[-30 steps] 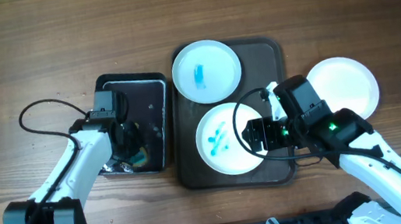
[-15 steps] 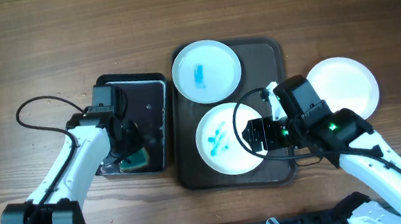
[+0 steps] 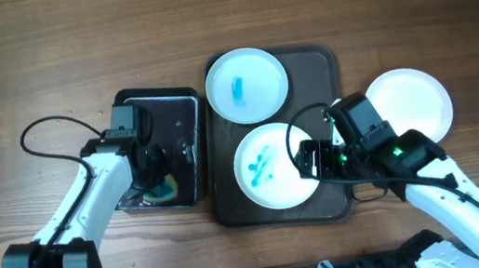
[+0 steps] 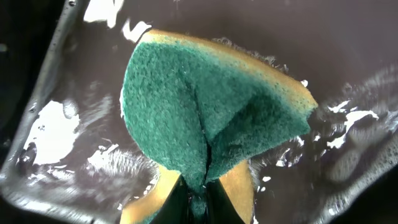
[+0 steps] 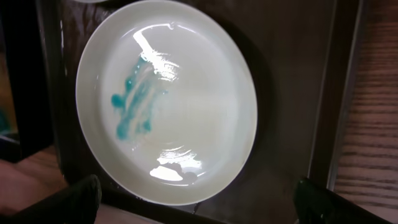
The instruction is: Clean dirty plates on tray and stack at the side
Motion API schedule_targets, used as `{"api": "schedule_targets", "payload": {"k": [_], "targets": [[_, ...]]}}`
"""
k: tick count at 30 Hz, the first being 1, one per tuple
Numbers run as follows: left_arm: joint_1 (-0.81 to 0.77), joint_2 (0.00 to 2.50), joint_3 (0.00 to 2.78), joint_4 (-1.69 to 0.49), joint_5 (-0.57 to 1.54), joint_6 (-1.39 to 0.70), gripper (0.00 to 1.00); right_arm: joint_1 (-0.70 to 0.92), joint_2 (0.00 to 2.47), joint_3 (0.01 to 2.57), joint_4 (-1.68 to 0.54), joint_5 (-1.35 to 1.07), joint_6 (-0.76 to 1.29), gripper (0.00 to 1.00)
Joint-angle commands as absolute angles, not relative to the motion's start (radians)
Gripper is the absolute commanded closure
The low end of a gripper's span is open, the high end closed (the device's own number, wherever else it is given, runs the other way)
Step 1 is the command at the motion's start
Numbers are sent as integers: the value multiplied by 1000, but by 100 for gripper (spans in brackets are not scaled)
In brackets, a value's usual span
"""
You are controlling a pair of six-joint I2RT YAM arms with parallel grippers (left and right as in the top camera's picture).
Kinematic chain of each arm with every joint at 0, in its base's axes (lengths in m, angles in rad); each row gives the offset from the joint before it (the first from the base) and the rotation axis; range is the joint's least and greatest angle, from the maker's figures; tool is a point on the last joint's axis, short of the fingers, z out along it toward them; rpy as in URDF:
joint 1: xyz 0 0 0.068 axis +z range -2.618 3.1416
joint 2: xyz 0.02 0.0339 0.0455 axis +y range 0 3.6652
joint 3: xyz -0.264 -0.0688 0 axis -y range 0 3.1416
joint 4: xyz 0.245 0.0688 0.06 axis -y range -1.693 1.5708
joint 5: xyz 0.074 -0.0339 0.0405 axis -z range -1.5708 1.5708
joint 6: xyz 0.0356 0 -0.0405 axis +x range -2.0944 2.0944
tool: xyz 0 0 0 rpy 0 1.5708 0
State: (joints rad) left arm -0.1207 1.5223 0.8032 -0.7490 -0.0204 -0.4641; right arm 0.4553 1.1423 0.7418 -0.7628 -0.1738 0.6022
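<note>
Pinching the folded green-yellow sponge [image 4: 205,106], my left gripper [image 4: 198,199] sits in the black tray [image 3: 176,115], at 9 o'clock from the brown tray [image 3: 319,62]. My right gripper [image 5: 199,202] is spread wide at the near smeared plate [image 5: 168,99], at 6 o'clock on the brown tray. The second smeared plate [image 3: 247,84] lies at 12 o'clock, and the clean plate [image 3: 413,102] is on the table [image 3: 21,52] at 3 o'clock.

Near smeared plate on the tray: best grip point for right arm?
Probably its right rim, from the right: the plate lies flat in the tray, only its edge pinchable; the smear sits left, and the open right gripper faces that side.
</note>
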Motion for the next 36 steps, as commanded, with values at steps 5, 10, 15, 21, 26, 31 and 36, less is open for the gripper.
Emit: {"api": "schedule_targets", "payload": {"k": [5, 10, 15, 21, 26, 31, 36], "targets": [[-123, 1448, 1019, -945, 71, -396, 96, 326, 1184, 744, -726, -178, 486, 53], [-147, 1402, 1108, -978, 132, -369, 96, 250, 1251, 744, -702, -237, 427, 53], [-253, 1395, 1131, -933, 98, -370, 96, 244, 1373, 744, -648, -365, 298, 52], [-365, 1437, 1131, -879, 110, -374, 96, 244, 1559, 744, -603, -395, 275, 64], [-463, 1494, 1131, -855, 154, -439, 96, 251, 1601, 744, -583, -396, 272, 77], [-532, 1559, 1131, -829, 236, -463, 96, 251, 1601, 744, -583, -257, 415, 96], [-577, 1628, 1130, -777, 266, -512, 96, 251, 1601, 744, -553, -202, 445, 96]]}}
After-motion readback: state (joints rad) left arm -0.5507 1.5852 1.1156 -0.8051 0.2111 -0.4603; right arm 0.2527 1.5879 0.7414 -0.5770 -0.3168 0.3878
